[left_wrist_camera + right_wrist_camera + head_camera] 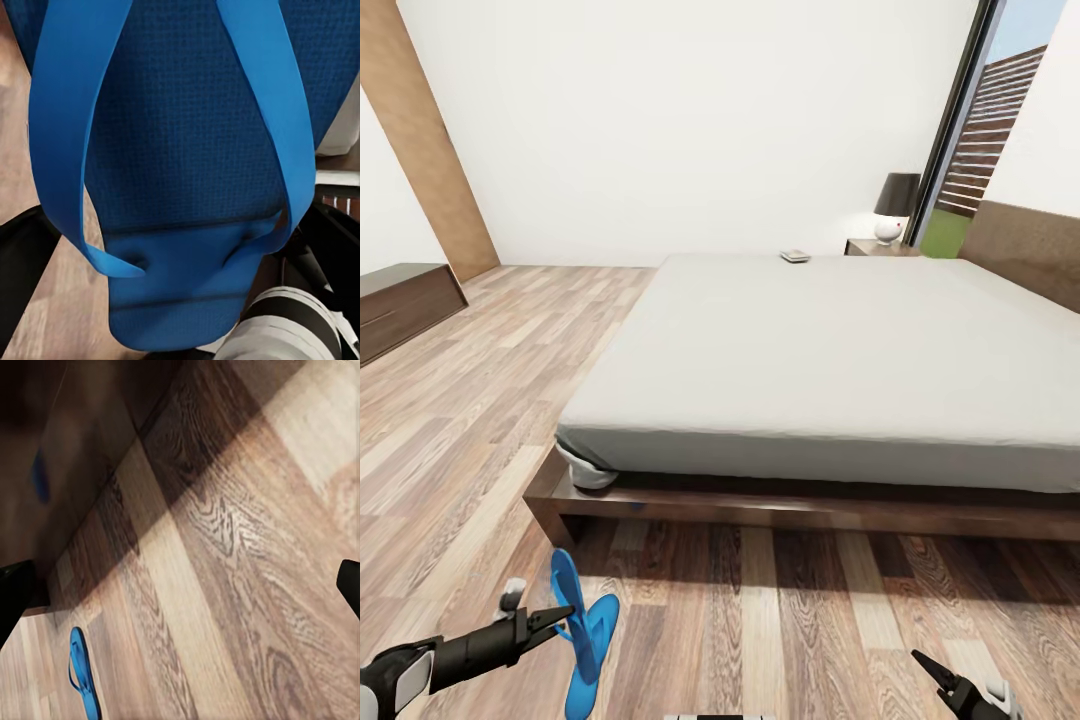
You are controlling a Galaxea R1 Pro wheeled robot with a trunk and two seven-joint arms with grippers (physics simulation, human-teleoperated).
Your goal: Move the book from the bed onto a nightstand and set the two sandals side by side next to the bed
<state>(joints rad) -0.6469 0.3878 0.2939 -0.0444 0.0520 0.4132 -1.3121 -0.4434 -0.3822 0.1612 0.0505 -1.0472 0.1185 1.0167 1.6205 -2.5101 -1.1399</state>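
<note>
**Sandal in your left grip at the foot of the bed**

Wood-plank flooring runs under both of your arms, with the low bed directly ahead and its dark frame just beyond your fingertips. Your left gripper is pinched on one blue sandal, which hangs tilted off the floor beside that hand; the left wrist camera looks straight onto its sole and toe strap. A second blue shape sits just past the same hand, touching or overlapping the held sandal, though you cannot tell which. Your right wrist camera picks up a sandal lying flat on the planks, well clear of your right gripper. That gripper's fingers are spread apart, holding nothing. Far from either hand, the book lies on the grey mattress at the bed's far edge. Beyond it stands a nightstand carrying a dark-shaded lamp. Off past your left arm, a low dark cabinet sits against the wall.
</note>
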